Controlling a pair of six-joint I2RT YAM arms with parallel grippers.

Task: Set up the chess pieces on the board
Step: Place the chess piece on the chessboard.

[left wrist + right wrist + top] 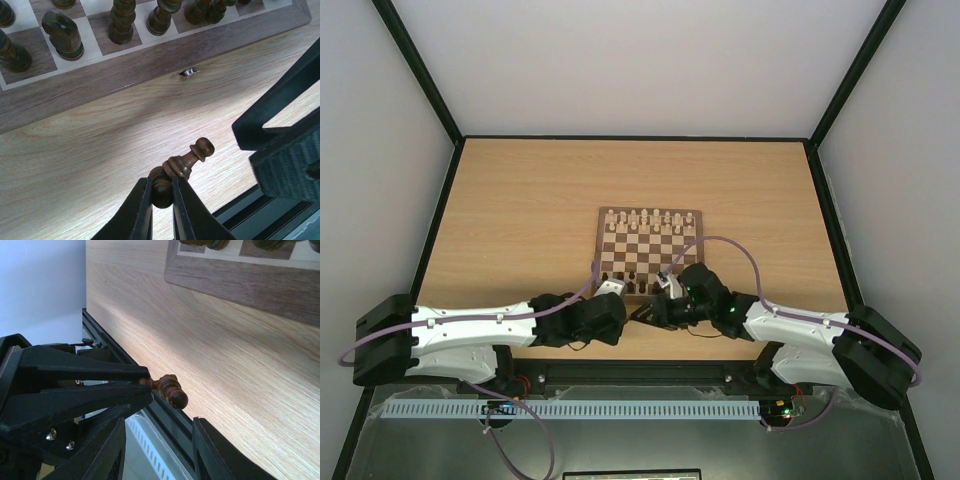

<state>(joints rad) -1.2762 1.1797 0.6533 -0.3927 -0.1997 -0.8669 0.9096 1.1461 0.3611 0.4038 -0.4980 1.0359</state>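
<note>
Light wood tabletop [520, 200], white walls. My left claw [162, 200] is clenched on a dark pawn [187, 160] by its base, board [100, 82] at 12 o'clock. The right claw [157, 440] sits spread at 3 o'clock, not touching.

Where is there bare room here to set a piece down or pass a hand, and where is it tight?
Bare: the table beyond the board and on both its sides; also the board's middle rows. Tight: the strip before the board's near edge, where the left gripper holds a dark piece just in front of the open right gripper.
</note>
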